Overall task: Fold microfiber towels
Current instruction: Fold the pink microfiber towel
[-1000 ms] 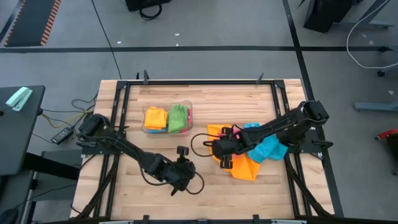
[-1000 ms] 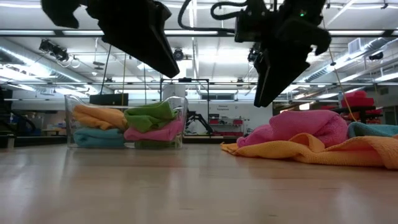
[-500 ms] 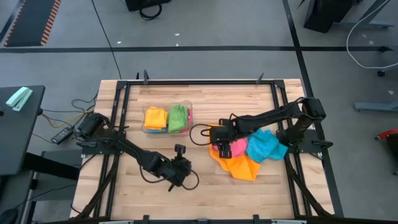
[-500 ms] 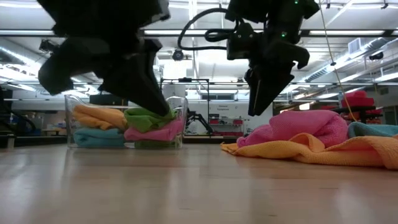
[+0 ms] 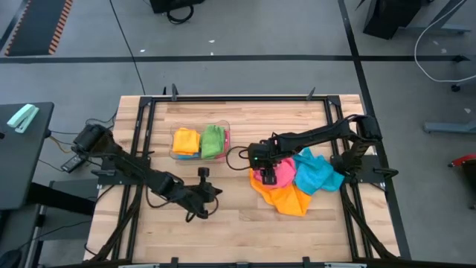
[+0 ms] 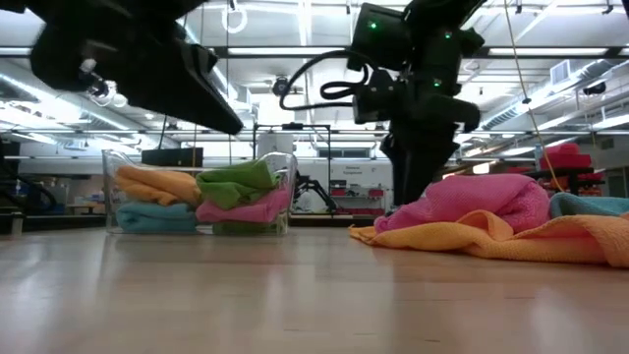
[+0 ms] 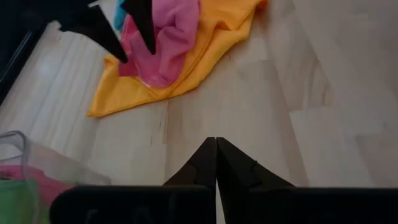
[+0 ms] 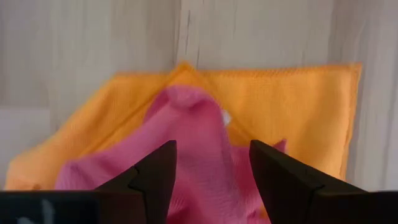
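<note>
Your right gripper (image 5: 269, 176) has come down, jaws open and empty, onto the pink towel (image 8: 186, 162) lying on the orange towel (image 5: 290, 199), probably to pick it, while your left gripper (image 7: 216, 163), now shut and empty, draws back.

A crumpled pink towel (image 5: 277, 173) lies heaped on a spread orange-yellow towel (image 5: 288, 199) toward the table's right side; a bunched blue towel (image 5: 318, 174) touches both, on their right; further left, folded orange-yellow (image 5: 186, 141), green (image 5: 213, 139), pink (image 6: 246, 209) and blue (image 6: 152, 218) towels sit stacked together, the pink and blue ones underneath.
</note>
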`<control>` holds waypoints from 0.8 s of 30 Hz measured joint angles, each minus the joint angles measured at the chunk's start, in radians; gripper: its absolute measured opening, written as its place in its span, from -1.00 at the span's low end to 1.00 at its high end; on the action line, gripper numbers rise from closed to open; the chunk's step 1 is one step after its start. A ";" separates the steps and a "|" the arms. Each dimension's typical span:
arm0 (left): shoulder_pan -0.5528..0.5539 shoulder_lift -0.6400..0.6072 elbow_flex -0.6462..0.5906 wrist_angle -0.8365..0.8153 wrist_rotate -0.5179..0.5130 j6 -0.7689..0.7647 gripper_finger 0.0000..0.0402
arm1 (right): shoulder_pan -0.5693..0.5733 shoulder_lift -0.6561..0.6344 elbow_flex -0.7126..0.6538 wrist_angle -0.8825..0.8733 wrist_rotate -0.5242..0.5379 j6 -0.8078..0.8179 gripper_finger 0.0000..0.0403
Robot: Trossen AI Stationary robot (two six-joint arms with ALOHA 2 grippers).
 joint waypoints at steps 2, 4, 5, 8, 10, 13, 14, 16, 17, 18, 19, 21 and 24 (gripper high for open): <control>0.000 -0.010 -0.005 0.013 -0.001 0.001 -0.91 | 0.001 -0.001 -0.001 -0.004 0.000 0.004 -0.01; 0.003 -0.009 -0.004 0.016 -0.001 0.007 -0.86 | 0.001 0.000 -0.001 -0.014 -0.001 0.005 -0.12; 0.003 -0.009 -0.004 0.016 -0.001 0.008 -0.85 | 0.001 -0.001 -0.001 -0.018 -0.002 0.006 -0.19; 0.008 -0.006 -0.004 0.012 -0.001 -0.002 -0.83 | 0.003 -0.002 -0.007 -0.022 -0.003 0.017 -0.45; 0.008 -0.005 -0.004 0.011 -0.001 -0.005 -0.84 | 0.003 -0.002 -0.022 -0.021 -0.021 0.027 -0.63; 0.008 -0.005 -0.004 0.011 -0.001 -0.006 -0.89 | 0.002 -0.002 -0.047 -0.022 -0.059 0.053 -0.82; 0.008 -0.005 -0.004 0.011 -0.001 -0.006 -0.91 | 0.006 -0.002 -0.053 -0.026 -0.067 0.062 -0.86; 0.008 -0.005 -0.004 0.011 -0.001 -0.007 -0.93 | 0.015 -0.005 -0.054 -0.046 -0.069 0.081 -0.94; 0.008 -0.005 -0.004 0.010 -0.001 -0.007 -0.94 | 0.023 -0.012 -0.051 -0.055 -0.068 0.083 -0.96; 0.008 -0.005 -0.004 0.010 -0.001 -0.008 -0.94 | 0.032 -0.018 -0.043 -0.059 -0.069 0.085 -0.97; 0.008 -0.005 -0.004 0.009 -0.001 -0.008 -0.94 | 0.041 -0.029 -0.033 -0.057 -0.069 0.087 -0.97; 0.008 -0.005 -0.004 0.005 -0.001 -0.008 -0.93 | 0.062 -0.048 -0.005 -0.074 -0.069 0.088 -0.97; 0.009 -0.005 -0.004 -0.005 -0.001 -0.019 -0.89 | 0.091 -0.075 0.039 -0.092 -0.069 0.109 -0.98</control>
